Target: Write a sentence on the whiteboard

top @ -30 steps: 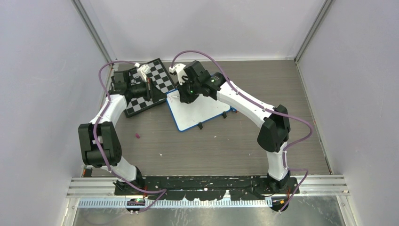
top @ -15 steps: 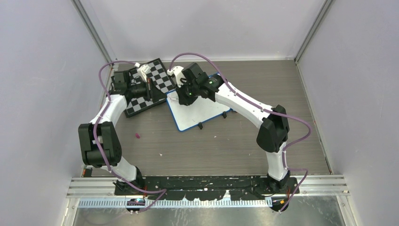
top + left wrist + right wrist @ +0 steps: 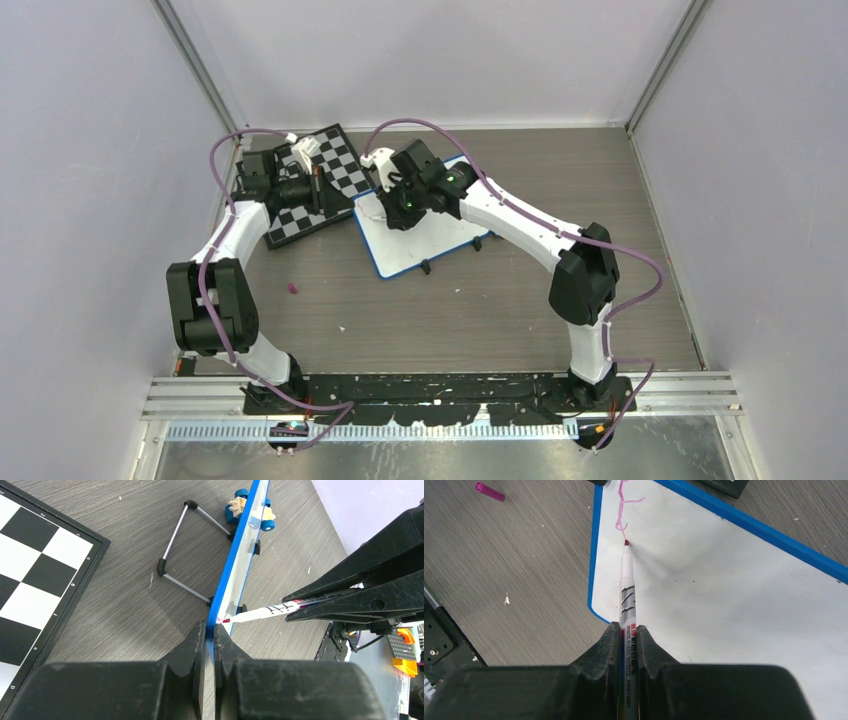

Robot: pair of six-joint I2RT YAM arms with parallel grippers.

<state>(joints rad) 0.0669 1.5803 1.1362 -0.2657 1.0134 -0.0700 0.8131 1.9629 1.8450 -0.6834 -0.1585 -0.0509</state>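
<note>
The whiteboard (image 3: 430, 240), white with a blue frame, lies tilted beside the chessboard. My left gripper (image 3: 210, 629) is shut on the board's blue frame (image 3: 235, 565) at its left corner, seen edge-on. My right gripper (image 3: 629, 630) is shut on a white board marker (image 3: 626, 582). The marker's red tip (image 3: 626, 542) touches the white surface (image 3: 734, 585) near the left edge. A short reddish-pink scribble (image 3: 623, 507) runs from the top edge down to the tip. No green writing shows. In the top view the writing shows faintly just left of the right gripper (image 3: 402, 205).
The black-and-white chessboard (image 3: 320, 185) lies left of the whiteboard, under my left arm. A pink marker cap (image 3: 293, 289) lies on the table, also seen in the right wrist view (image 3: 490, 491). A wire stand (image 3: 175, 545) and a small blue object (image 3: 240, 507) sit behind the board.
My right gripper has shifted slightly right and toward the near side with the marker on the board. My left arm has not moved.
</note>
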